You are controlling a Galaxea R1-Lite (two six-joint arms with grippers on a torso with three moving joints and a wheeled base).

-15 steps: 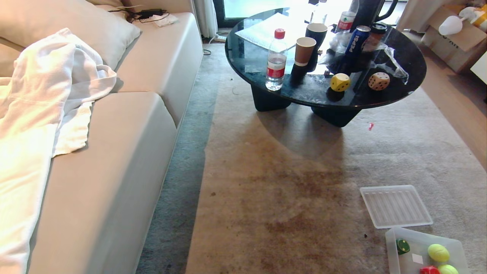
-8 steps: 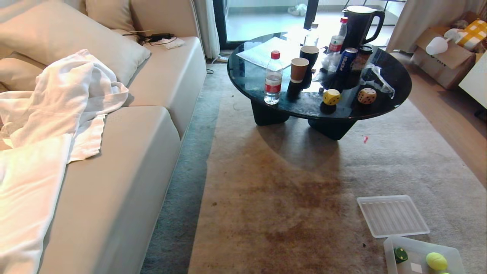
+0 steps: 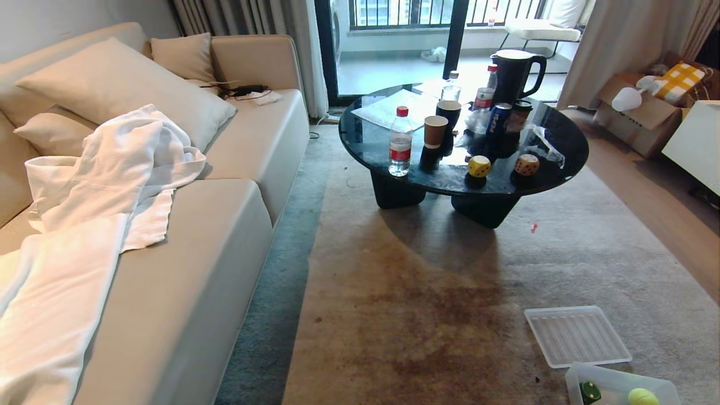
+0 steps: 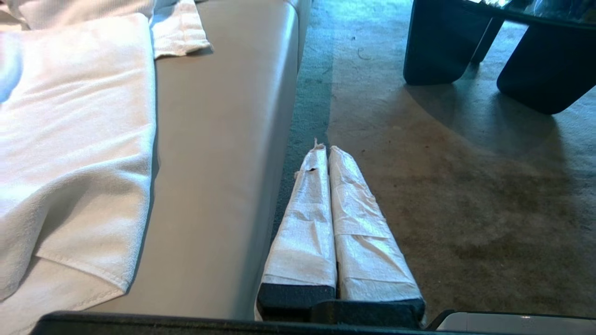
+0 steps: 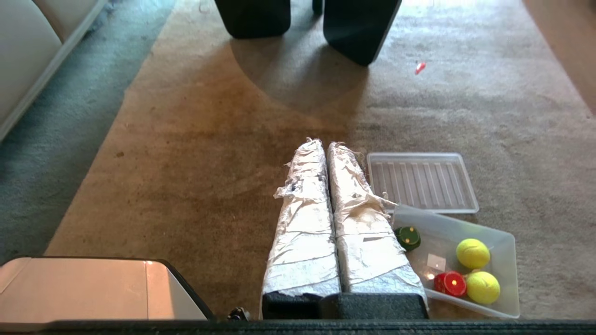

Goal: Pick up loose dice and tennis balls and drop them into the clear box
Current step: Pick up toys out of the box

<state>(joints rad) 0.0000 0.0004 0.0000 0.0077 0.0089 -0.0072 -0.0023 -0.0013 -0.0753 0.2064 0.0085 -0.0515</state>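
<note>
Fuzzy tennis balls [image 5: 473, 253] in translucent clear box [image 5: 505, 279]

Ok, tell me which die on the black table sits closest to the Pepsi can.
The yellow die, almost directly below the Pepsi can; the tan die sits further right.

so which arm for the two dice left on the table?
Right, probably. The yellow die and tan die sit right of centre, and the clear box lies beside the right gripper. The left gripper hangs by the sofa.
</note>
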